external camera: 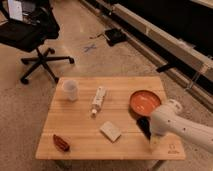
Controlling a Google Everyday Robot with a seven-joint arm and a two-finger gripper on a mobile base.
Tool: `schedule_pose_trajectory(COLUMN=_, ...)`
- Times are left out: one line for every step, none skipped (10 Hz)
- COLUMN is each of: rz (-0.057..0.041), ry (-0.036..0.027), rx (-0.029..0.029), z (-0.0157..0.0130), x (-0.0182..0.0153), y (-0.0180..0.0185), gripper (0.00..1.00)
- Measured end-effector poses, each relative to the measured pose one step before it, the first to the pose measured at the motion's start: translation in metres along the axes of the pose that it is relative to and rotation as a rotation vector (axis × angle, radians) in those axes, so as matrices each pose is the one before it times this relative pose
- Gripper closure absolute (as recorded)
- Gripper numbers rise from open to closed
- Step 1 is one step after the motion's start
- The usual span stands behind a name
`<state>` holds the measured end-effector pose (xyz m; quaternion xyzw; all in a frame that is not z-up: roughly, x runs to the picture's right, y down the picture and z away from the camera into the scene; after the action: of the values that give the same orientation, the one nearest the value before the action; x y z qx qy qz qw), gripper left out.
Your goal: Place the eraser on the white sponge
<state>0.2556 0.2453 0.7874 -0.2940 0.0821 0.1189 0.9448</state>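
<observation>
1. Wooden table [125, 85]: is being occupied by items 2–5.
2. White cup [70, 90]: is being borne upright near the far left corner.
3. White tube [98, 100]: is being borne lying flat, near the cup's right.
4. Orange bowl [145, 102]: is being borne toward the right edge.
5. Dark red-brown oblong object [61, 142]: is being borne at the near left corner.
6. Black office chair [30, 35]: is being kept on the floor beyond the table, at left.
</observation>
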Motion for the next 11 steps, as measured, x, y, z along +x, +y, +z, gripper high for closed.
schedule_pose_trajectory(rz=0.00497, ry=0.01757, rx=-0.00007, z=0.00231, x=-0.00202, y=-0.00029, gripper=0.20)
schedule_pose_trajectory(rz=0.00170, ry=0.00771, rx=-0.00312, z=0.00204, x=-0.00128, y=-0.00070, gripper=0.20)
schedule_pose_trajectory(rz=0.00187, ry=0.00825, rx=-0.02730, z=0.00742, x=0.00117, y=-0.00615, gripper=0.20)
schedule_pose_trajectory(rz=-0.00135, ry=0.00217, rx=-0.02140, z=0.00401, x=0.00085, y=-0.00743, gripper=0.20)
schedule_pose_trajectory(rz=-0.00616, ry=-0.00152, rx=-0.02079, z=0.00361, x=-0.00215, y=-0.00499, gripper=0.20)
schedule_pose_trajectory(rz=-0.00458, ry=-0.00107, rx=-0.02276, z=0.00423, x=-0.00099, y=-0.00397, gripper=0.20)
schedule_pose_trajectory(rz=-0.00245, ry=-0.00293, rx=-0.01897, z=0.00304, x=-0.00071, y=-0.00367, gripper=0.20)
schedule_pose_trajectory(rz=0.00123, ry=-0.00260, rx=-0.01535, z=0.00196, x=0.00039, y=-0.00058, gripper=0.20)
schedule_pose_trajectory(rz=-0.00001, ry=-0.00102, rx=-0.00420, z=0.00182, x=0.00069, y=0.00053, gripper=0.21)
schedule_pose_trajectory(rz=0.00013, ry=-0.00168, rx=0.00189, z=-0.00052, x=-0.00047, y=-0.00054, gripper=0.28)
schedule_pose_trajectory(rz=0.00064, ry=-0.00071, rx=0.00047, z=-0.00025, x=0.00000, y=-0.00028, gripper=0.40)
